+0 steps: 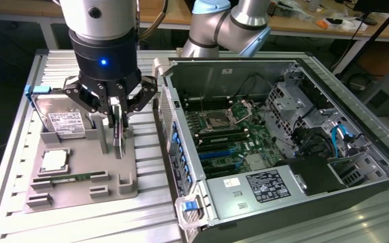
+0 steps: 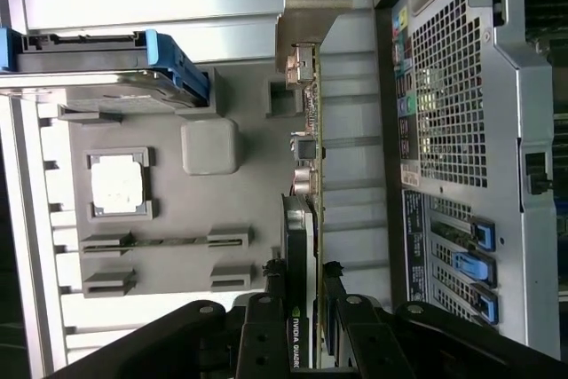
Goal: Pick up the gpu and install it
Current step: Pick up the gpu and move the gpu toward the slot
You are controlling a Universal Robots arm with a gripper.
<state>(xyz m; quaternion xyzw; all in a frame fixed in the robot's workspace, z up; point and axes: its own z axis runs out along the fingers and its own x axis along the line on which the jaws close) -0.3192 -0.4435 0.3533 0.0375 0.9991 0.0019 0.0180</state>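
Tool [image 1: 119, 117] clamps gpu [image 1: 118, 144] edge-up over grey tray [image 1: 79, 191] beside computer case [image 1: 176, 132]

— Entry one, gpu [image 2: 302, 219]?
— Dark body, green board edge, silvery bracket, pale lettering on black.
— Entry two, gripper [image 1: 118, 124]?
— Black, with one blue light above.
— Tray [image 1: 79, 190]?
— Plain matt grey.
— Hard drive [image 1: 63, 120]?
— Silver, white label, blue frame.
— Memory stick [image 1: 69, 178]?
— Green.
— Computer case [image 2: 444, 86]?
— Grey metal, perforated grid pattern; clips [image 2: 470, 264] blue; motherboard [image 1: 228, 131] green.
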